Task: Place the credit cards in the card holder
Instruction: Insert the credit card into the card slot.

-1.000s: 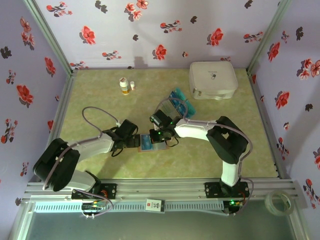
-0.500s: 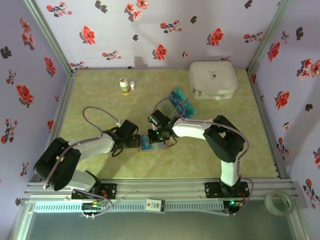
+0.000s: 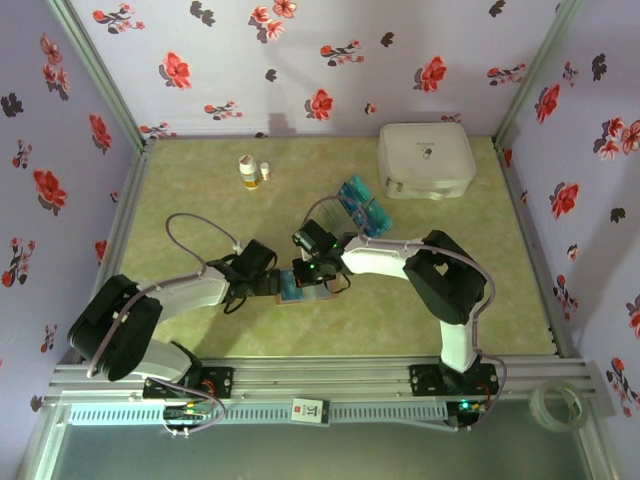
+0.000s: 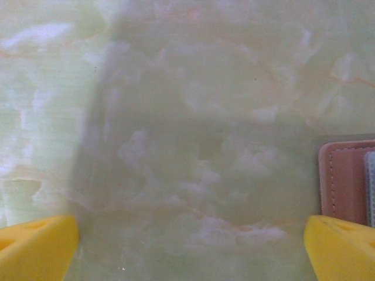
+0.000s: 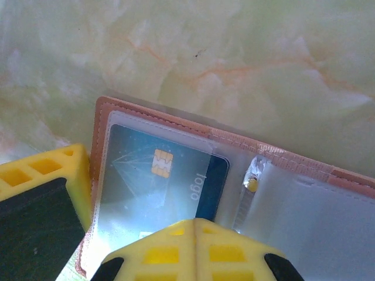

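Marbled table [image 3: 200,200], card holder [image 5: 293,199] beneath closed right hand [image 5: 196,225], left hand [image 4: 187,246] spread alongside.

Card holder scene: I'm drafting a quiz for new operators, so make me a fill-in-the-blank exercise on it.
The card holder lies folded ___, baring its clear sleeves.
The blue card inside one sleeve shows a gold ___.
The left gripper is ___.
The white case stands in the far ___ corner of the table.
Missing words: open; chip; open; right.
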